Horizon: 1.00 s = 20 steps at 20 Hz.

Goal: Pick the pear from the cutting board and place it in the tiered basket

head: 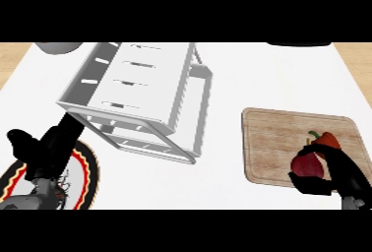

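While the right hand (330,170) curls its fingers round the dark red pear (308,166) at lower right, over the cutting board (280,142), the grasping step is under way; the next move calls for a lift and a carry to the tiered basket (138,93) at upper left. The left hand (36,150) rests at lower left with relaxed fingers.

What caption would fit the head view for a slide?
Right hand curled round the dark red pear on the wooden cutting board; white tiered basket awaits.

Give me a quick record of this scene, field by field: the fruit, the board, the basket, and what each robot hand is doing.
fruit: dark red pear, on the cutting board, near its lower right corner
cutting board: wooden, right side of the white counter
tiered basket: white, left of the board, holds nothing visible
right robot hand: fingers curled round the pear
left robot hand: over a patterned plate at lower left, holding nothing
placement: not yet done
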### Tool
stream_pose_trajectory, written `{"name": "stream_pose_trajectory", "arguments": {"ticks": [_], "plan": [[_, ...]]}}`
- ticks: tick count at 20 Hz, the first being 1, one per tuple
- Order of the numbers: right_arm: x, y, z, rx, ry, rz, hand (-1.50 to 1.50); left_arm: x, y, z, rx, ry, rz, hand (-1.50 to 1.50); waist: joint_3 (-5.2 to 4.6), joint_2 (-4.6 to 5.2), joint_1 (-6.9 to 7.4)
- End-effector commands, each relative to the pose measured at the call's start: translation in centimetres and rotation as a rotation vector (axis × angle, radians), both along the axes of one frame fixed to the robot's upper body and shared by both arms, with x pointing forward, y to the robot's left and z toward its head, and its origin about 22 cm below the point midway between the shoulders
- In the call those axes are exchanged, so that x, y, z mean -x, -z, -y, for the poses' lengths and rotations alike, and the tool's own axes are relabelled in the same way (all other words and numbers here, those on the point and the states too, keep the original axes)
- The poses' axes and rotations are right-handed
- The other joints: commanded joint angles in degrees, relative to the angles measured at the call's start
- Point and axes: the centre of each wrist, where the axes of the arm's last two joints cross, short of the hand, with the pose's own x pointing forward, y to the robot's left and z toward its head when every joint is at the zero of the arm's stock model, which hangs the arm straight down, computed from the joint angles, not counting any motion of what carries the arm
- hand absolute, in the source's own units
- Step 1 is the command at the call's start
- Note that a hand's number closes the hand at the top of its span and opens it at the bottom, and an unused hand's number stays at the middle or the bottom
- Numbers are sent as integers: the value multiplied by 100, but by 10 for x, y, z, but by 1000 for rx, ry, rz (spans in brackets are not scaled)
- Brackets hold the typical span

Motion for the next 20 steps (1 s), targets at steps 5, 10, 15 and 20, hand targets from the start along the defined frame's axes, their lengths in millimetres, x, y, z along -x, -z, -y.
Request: {"name": "stream_pose_trajectory", "arguments": {"ticks": [5,10,15,20], "plan": [[-3,31,-14,76,-63,0,150,3,-3,1,4,18,-5,0,104,66,23],[-14,9,19,388,-448,-33,150,1,4,4,0,26,13,0,108,104,152],[-27,-6,24,507,-546,218,150,0,3,-5,-12,5,8,0,104,70,22],[-40,-54,30,340,-467,583,150,-1,3,-7,-3,-9,-20,0,106,49,-64]]}}
